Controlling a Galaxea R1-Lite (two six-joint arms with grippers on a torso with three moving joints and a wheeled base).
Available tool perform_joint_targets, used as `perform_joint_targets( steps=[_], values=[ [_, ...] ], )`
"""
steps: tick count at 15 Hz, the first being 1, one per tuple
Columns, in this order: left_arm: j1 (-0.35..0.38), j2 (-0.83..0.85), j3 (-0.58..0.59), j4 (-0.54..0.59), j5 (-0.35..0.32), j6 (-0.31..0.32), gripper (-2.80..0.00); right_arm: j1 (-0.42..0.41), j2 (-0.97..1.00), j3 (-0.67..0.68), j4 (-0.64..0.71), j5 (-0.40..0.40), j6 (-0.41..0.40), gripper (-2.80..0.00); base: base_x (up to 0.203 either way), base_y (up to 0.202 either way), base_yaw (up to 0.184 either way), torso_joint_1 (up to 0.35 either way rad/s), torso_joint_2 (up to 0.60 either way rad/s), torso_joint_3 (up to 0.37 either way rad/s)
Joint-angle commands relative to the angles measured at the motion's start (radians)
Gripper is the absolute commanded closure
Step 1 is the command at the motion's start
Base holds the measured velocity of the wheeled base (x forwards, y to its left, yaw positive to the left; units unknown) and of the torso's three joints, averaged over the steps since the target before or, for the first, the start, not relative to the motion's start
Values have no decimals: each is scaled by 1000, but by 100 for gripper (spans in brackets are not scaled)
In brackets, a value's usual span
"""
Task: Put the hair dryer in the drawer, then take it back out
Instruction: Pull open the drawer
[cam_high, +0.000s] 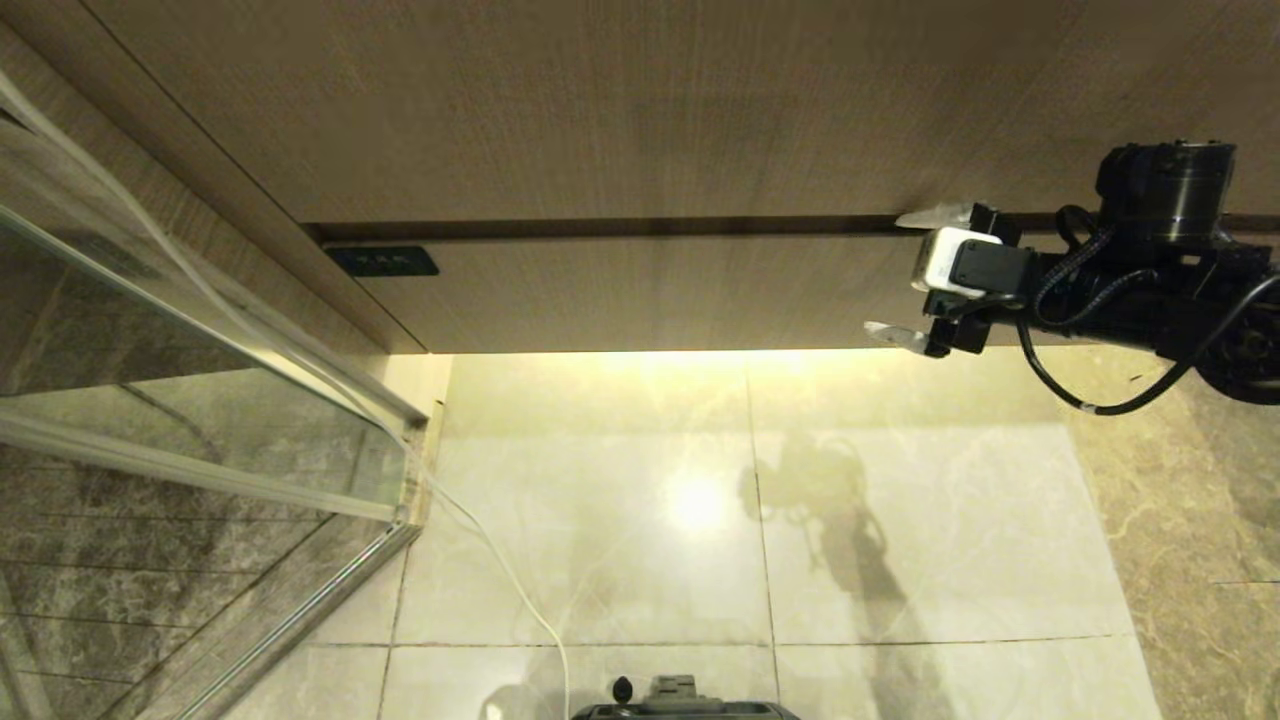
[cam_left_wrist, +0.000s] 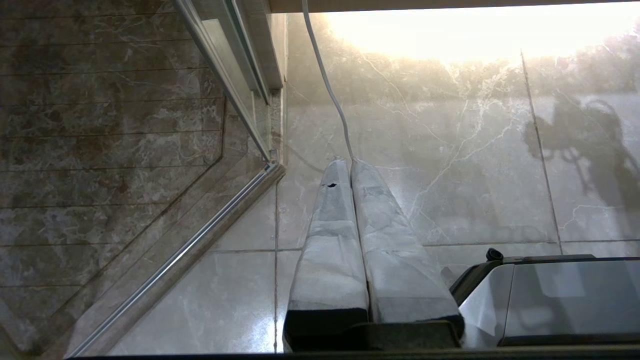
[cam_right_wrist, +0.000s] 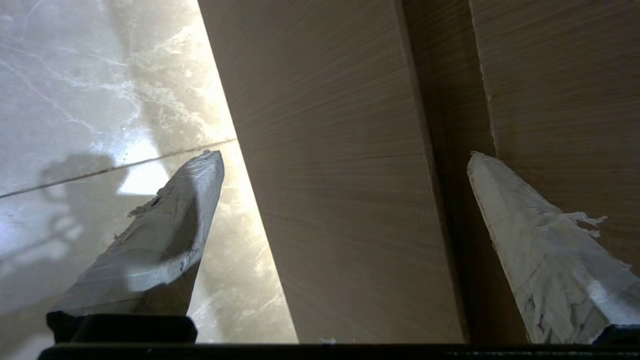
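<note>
Pale marble floor tiles (cam_high: 620, 520), lit by a warm strip of light from under the cabinetry, fill the lower half of the head view, with a glass shower screen (cam_high: 190, 400) closing off the left side. Above the floor runs a broad wood-grain cabinet front (cam_high: 600, 110), and beneath it the drawer (cam_high: 650, 295), pushed in, its flat handleless face carrying a small black label (cam_high: 382, 261) near its left end. A dark gap separates the drawer's upper edge from the panel above.

At the drawer's right end, the right gripper (cam_high: 903, 277) reaches in from the right, its two white-wrapped fingers spread wide and holding nothing. One fingertip sits level with the dark gap at the drawer's upper edge, the other level with its lower edge, so the jaws straddle the drawer face; the right wrist view shows the wood front between the two fingers (cam_right_wrist: 165, 235). Whether either finger touches the wood cannot be told.

The left gripper (cam_left_wrist: 351, 165) hangs low above the floor, its two wrapped fingers pressed together. A thin white cable (cam_high: 500, 570) runs through the air to its tips, which hold it.

The hair dryer appears in none of the three views.
</note>
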Motion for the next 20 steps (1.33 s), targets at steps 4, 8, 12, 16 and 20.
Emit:
perform_joint_targets(
  steps=[4, 8, 12, 16, 20],
  values=[
    [0, 0, 1, 0, 0, 0, 0, -1, 70, -58, -4, 3, -5, -280, 0, 0, 0, 0, 0, 0],
    [-1, 0, 0, 0, 0, 0, 0, -3, 98, -72, -2, 0, -4, -280, 0, 0, 0, 0, 0, 0],
    [0, 0, 2, 0, 0, 0, 0, -5, 137, -94, 2, -23, 1, -280, 0, 0, 0, 0, 0, 0],
    [-1, 0, 2, 0, 0, 0, 0, -12, 144, -106, 70, -39, 50, -280, 0, 0, 0, 0, 0, 0],
    [0, 0, 1, 0, 0, 0, 0, -42, 133, -127, 232, -136, 66, -280, 0, 0, 0, 0, 0, 0]
  ],
)
